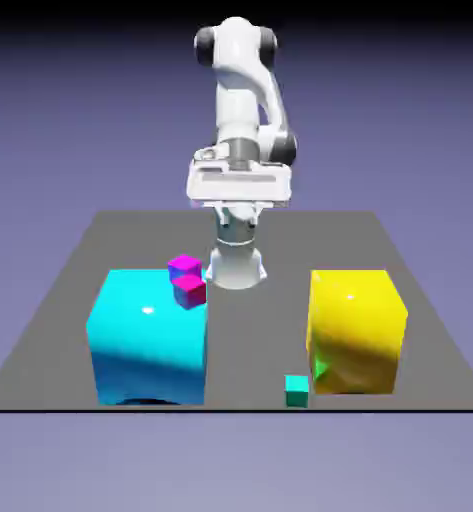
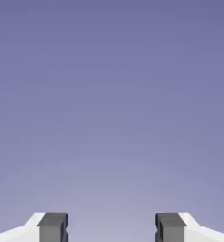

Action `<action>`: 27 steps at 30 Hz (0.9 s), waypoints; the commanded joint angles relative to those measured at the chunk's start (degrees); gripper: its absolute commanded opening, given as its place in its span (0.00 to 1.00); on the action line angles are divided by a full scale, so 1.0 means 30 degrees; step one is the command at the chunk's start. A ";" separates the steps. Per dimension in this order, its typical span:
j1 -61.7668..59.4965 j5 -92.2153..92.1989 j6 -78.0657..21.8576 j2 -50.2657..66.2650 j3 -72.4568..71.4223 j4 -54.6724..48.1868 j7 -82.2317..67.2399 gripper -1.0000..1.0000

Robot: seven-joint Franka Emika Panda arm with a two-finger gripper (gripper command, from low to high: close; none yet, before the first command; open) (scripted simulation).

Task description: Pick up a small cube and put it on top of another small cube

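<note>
The small cube [image 1: 297, 390] is tiny and teal-green. It sits on the grey table near the front edge, just left of the big yellow block's lower corner. My gripper [image 1: 238, 206] hangs high over the back of the table, far from the cube. In the hand view the gripper [image 2: 111, 229] is open: its two grey fingertips [image 2: 52, 227] stand wide apart with only the blue-violet backdrop between them. The small cube does not show in the hand view.
A large cyan block [image 1: 148, 338] stands at the exterior view's left, a large yellow block [image 1: 356, 330] at its right. Two small magenta cubes [image 1: 187, 279] sit close together at the cyan block's back right corner. The table's front edge [image 1: 230, 409] lies just below the teal cube.
</note>
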State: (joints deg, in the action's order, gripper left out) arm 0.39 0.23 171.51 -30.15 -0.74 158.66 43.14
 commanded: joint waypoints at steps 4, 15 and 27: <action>-0.0325 0.0250 -0.2766 0.2770 -0.0819 -0.2592 0.0758 0.50; -0.1220 0.0939 -1.0369 1.0383 -0.3072 -0.9719 0.2842 0.50; -0.2196 0.1689 -1.8663 1.8689 -0.5529 -1.7494 0.5115 0.50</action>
State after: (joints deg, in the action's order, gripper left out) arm -6.19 5.30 115.52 25.91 -17.33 106.18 58.49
